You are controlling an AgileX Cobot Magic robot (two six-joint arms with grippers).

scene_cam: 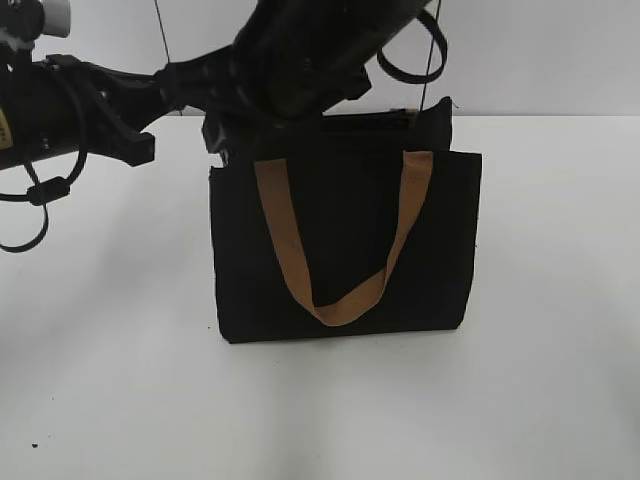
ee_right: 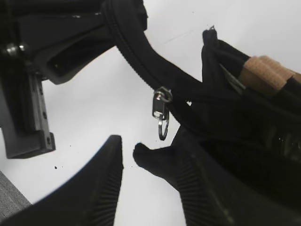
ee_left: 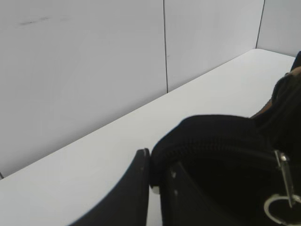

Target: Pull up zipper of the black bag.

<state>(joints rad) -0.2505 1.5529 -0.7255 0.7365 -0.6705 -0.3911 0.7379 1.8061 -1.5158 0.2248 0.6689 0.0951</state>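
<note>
The black bag (scene_cam: 345,230) stands upright on the white table, its tan handle (scene_cam: 335,305) hanging down the front. My left gripper (scene_cam: 215,135) is shut on the bag's top left corner; the left wrist view shows its fingers (ee_left: 151,165) pinching the black fabric (ee_left: 221,141). The zipper's silver pull (ee_right: 160,104) hangs from the zip line, its ring below it, and also shows in the left wrist view (ee_left: 283,174). My right gripper (ee_right: 128,147) is open and empty, its fingertips just below the ring, one to either side, not touching it. In the exterior view my right arm (scene_cam: 320,50) hides its fingers.
The white table (scene_cam: 110,380) surrounds the bag. A white panelled wall (ee_left: 94,70) stands behind the table. A loop of black cable (scene_cam: 415,60) hangs by my right arm above the bag's top right corner.
</note>
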